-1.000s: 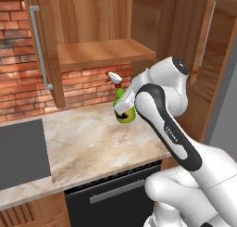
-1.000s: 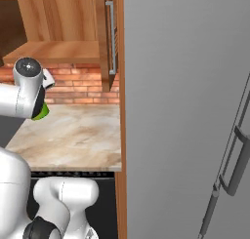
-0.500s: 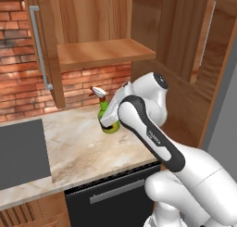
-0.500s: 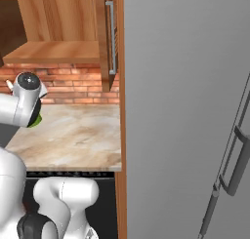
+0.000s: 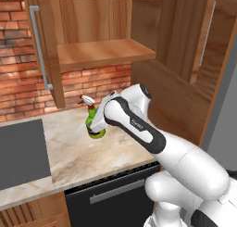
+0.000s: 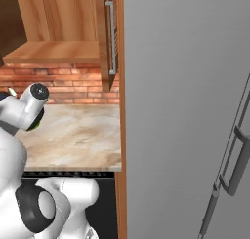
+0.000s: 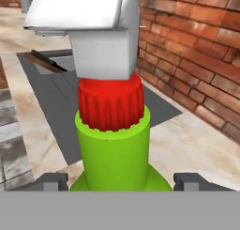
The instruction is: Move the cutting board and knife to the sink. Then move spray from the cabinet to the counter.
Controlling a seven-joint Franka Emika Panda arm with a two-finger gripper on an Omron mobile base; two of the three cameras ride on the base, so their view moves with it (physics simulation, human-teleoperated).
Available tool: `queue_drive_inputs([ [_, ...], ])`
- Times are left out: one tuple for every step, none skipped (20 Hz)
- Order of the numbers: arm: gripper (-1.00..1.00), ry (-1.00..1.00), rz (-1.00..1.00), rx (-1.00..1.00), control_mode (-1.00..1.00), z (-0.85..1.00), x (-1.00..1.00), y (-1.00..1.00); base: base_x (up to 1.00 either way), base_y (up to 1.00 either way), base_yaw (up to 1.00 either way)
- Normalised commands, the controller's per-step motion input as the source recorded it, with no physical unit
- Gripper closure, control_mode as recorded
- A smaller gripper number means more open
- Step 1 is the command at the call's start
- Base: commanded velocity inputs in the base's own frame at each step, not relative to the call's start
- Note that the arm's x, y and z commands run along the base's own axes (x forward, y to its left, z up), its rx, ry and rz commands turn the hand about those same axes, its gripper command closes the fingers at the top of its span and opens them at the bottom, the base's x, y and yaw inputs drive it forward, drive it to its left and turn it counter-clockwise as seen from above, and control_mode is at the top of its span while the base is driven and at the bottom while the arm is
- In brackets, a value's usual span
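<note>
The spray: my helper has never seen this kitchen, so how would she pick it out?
Find the brown wall cabinet with its pale shelf. Over the beige counter below hangs the spray, between the arm's jaws: the lone green bottle, white trigger on top.

One spray [image 5: 95,124]; one cabinet [image 5: 99,52]; one counter [image 5: 78,152]; one sink [image 5: 21,152]

The bottle [image 5: 95,124] is held upright above the counter [image 5: 83,152] between the gripper [image 7: 122,180] fingertips. Beyond the gripper runs the brick wall [image 5: 18,87], the cabinet [image 5: 99,52] hangs above it, and the sink [image 7: 56,67] lies off to its left.
</note>
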Motion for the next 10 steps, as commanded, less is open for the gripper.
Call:
queue_drive_inputs([
  [1.0,0.06,0.12,0.07,-1.0,-0.4,0.41,0.32,0.0,0.0,0.0],
  [1.0,0.06,0.13,0.07,-1.0,-0.39,0.39,0.25,0.0,0.0,0.0],
  [1.0,0.06,0.13,0.07,-1.0,-0.35,0.38,0.17,0.0,0.0,0.0],
  [1.0,0.05,0.13,0.05,-1.0,-0.32,0.36,0.11,0.0,0.0,0.0],
  [1.0,0.0,0.1,0.0,-1.0,-0.36,0.33,0.0,0.0,0.0,0.0],
  [1.0,0.0,0.15,0.0,-1.0,-0.41,0.33,0.0,0.0,0.0,0.0],
  [1.0,0.0,0.16,0.0,-1.0,-0.41,0.35,0.0,0.0,0.0,0.0],
  [1.0,0.0,0.11,0.0,-1.0,-0.31,0.27,0.0,0.0,0.0,0.0],
  [1.0,0.0,0.1,0.0,-1.0,-0.29,0.26,0.05,0.0,0.0,0.0],
  [1.0,0.0,0.1,0.0,-1.0,-0.29,0.3,0.06,0.0,0.0,0.0],
])
